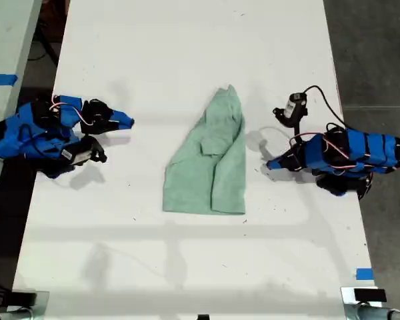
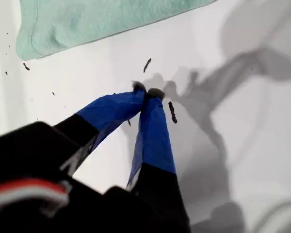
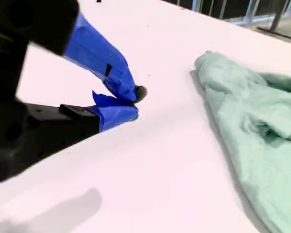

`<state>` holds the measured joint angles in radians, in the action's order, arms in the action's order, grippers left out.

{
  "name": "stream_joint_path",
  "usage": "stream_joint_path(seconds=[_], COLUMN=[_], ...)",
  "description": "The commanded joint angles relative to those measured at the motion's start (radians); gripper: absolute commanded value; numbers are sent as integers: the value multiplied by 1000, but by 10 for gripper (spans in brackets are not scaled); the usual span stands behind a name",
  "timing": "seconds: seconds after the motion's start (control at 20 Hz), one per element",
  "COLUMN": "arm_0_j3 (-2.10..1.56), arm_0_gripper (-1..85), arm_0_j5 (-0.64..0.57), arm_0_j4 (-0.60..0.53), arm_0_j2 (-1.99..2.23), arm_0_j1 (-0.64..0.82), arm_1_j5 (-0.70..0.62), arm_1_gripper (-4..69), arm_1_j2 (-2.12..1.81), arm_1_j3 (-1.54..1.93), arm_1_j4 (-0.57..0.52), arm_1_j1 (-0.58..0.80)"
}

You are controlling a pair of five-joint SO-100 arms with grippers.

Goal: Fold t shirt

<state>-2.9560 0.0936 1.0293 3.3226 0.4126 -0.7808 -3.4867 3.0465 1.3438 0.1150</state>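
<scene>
The t shirt (image 1: 210, 167) is a pale mint-green cloth lying rumpled in the middle of the white table, tapering to a point at its far end. One part is folded over on the side toward the exterior view's right. My first gripper (image 1: 268, 164) rests at the exterior view's right, shut and empty, a short gap from the cloth. In its wrist view the taped fingertips (image 2: 146, 91) meet, with a hemmed t shirt corner (image 2: 97, 22) beyond them. My second gripper (image 1: 129, 123) sits at the exterior view's left, shut on nothing (image 3: 133, 104), with the t shirt (image 3: 262, 126) well apart from it.
The white table (image 1: 187, 53) runs the length of the exterior view. Dark floor lies past the table's edge at the exterior view's right. A blue tape mark (image 1: 363, 273) sits near the table's front corner on that side. Small dark specks (image 2: 172, 111) dot the surface near my first gripper.
</scene>
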Motion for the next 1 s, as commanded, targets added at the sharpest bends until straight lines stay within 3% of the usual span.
stream_joint_path(seconds=[0.0, 0.1, 0.2, 0.6, 0.95], arm_0_j3=[500, 936, 1229, 1258, 1276], arm_0_gripper=[90, 183, 211, 195, 203], arm_0_j5=[37, -6, -86, -80, 61], arm_0_j4=[5, 127, 219, 150, 109], arm_0_j2=[-709, -1197, -1499, -1761, -1822], arm_0_j1=[-152, -245, -299, -305, -416], arm_1_j5=[-14, -14, -14, -14, -14], arm_1_gripper=[11, 11, 11, 11, 11], arm_1_j2=[-15, -15, -15, -15, -15], arm_1_j3=[54, 54, 54, 54, 54], arm_1_j4=[5, 5, 5, 5, 5], arm_1_j1=[-8, -8, -8, -8, -8])
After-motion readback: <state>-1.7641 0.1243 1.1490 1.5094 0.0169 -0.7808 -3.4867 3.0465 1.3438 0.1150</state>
